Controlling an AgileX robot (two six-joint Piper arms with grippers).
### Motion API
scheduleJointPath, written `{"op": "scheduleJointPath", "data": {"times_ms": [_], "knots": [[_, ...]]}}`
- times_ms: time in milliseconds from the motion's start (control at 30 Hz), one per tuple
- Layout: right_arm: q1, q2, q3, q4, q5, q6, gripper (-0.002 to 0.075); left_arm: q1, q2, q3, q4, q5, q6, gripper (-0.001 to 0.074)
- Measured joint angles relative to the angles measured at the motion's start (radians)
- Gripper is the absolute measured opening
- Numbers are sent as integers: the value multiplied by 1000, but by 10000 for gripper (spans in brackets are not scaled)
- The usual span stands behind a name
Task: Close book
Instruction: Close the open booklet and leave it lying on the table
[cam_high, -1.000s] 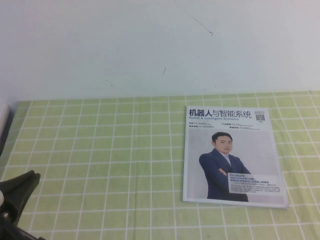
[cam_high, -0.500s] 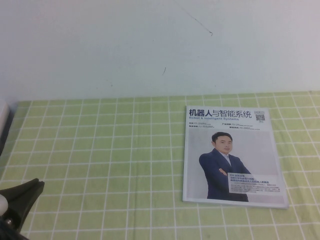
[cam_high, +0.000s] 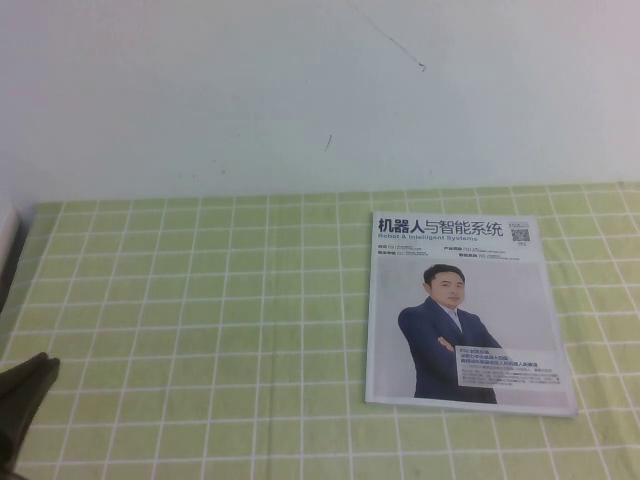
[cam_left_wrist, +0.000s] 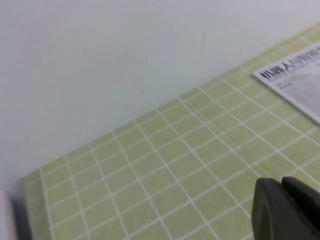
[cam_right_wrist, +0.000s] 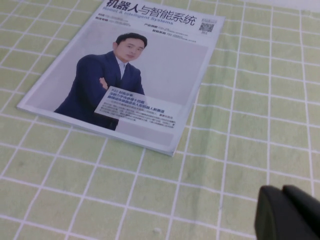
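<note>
On the right half of the cloth (cam_high: 200, 300), toward the far edge: book (cam_high: 465, 310), shut, lying flat with the front cover up. Thin, rectangular and soft-covered, with a slight gloss, like a magazine. Across the top of the cover, a bold black Chinese title with a smaller English line under it and a QR code at the top right corner. Below that, a man in a dark blue suit with arms folded, on a pale grey ground, with a white text box over the lower right. Same spot and same angle as a second ago. Touched by neither gripper.

Underneath: matte, pale green fabric, ruled into squares by thin white lines. Behind: plain white wall (cam_high: 300, 90), marked with a few faint dark scratches.

Down in the near left corner of the high view: left gripper (cam_high: 25, 395), black, matte and wedge-shaped, well apart from the book. Lower and deeper into that corner than a second ago, with less of it showing. From its wrist camera, fingers (cam_left_wrist: 270, 210) pressed together with only a thin seam between them, holding nothing, above bare cloth, with only the book's title corner in sight, well away.

Outside the high view: right gripper (cam_right_wrist: 283, 190), visible only to its own wrist camera. Black with rounded tips, likewise closed on nothing. Over bare squares, nearer the robot and to the right of the book's near right corner, clear of it.
</note>
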Motion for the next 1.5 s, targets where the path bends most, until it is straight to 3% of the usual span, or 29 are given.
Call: {"op": "scheduleJointPath", "data": {"times_ms": [433, 900, 1000, 1167, 1500], "knots": [[0, 0, 0, 13, 0, 0, -3, 251, -458, 265, 0, -14, 0, -4], [0, -2, 0, 19, 4, 0, -3, 267, -487, 314, 48, 59, -9, -4], [0, -2, 0, 19, 6, 0, -3, 267, -487, 314, 212, 73, -201, -4], [0, -2, 0, 19, 6, 0, -3, 267, -487, 312, 497, 192, -769, -4], [0, -2, 0, 19, 6, 0, -3, 259, -487, 308, 535, 219, -863, -4]]}}
